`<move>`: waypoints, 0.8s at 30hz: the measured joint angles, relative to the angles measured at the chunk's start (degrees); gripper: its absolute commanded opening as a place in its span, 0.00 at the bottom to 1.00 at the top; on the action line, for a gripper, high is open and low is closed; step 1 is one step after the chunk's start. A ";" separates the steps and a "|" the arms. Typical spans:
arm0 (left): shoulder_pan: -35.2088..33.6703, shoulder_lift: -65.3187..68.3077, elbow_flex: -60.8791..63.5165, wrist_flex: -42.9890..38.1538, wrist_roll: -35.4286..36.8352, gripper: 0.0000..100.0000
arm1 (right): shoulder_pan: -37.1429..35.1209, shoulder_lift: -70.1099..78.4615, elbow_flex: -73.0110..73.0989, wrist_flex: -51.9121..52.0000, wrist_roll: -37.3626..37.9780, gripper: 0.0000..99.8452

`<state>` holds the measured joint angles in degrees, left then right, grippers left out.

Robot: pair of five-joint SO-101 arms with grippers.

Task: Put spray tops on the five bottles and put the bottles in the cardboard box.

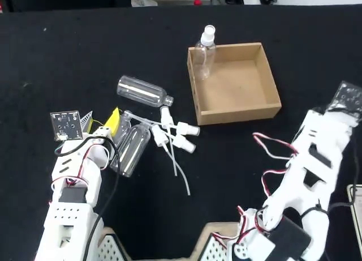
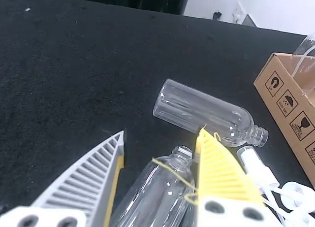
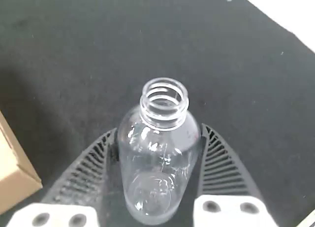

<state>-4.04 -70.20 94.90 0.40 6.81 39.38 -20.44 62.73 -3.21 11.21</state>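
My right gripper [image 3: 158, 131] is shut on a clear uncapped bottle [image 3: 157, 158], held off the table at the right [image 1: 348, 97], with its open neck pointing up. My left gripper [image 2: 161, 135] stands open over a clear bottle [image 2: 157, 187] lying at the left; that bottle [image 1: 134, 148] lies against a second one. A third uncapped bottle [image 1: 144, 92] lies just beyond them. Several white spray tops [image 1: 175, 133] with long tubes lie between the bottles and the cardboard box [image 1: 266, 63]. One bottle with a spray top [image 1: 205, 51] stands in the box's far left corner.
The table [image 1: 68, 51] is covered in black cloth. A small circuit board [image 1: 66, 124] is mounted on my left wrist [image 1: 102, 118]. The box corner [image 3: 12, 173] shows in the right wrist view. Red and white cables [image 1: 271, 153] loop off the right arm.
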 measured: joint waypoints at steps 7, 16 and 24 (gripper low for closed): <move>0.00 0.00 0.00 0.00 0.00 0.23 | 0.00 0.09 6.15 -7.12 -0.35 0.12; 0.00 0.00 0.00 0.00 0.00 0.23 | 0.00 0.00 8.09 -9.05 -0.35 0.13; 0.00 0.00 0.00 0.00 0.00 0.23 | -0.26 -0.09 8.62 -9.14 -0.35 0.27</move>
<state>-4.04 -70.20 94.90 0.40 6.81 39.12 -20.53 71.34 -12.35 10.86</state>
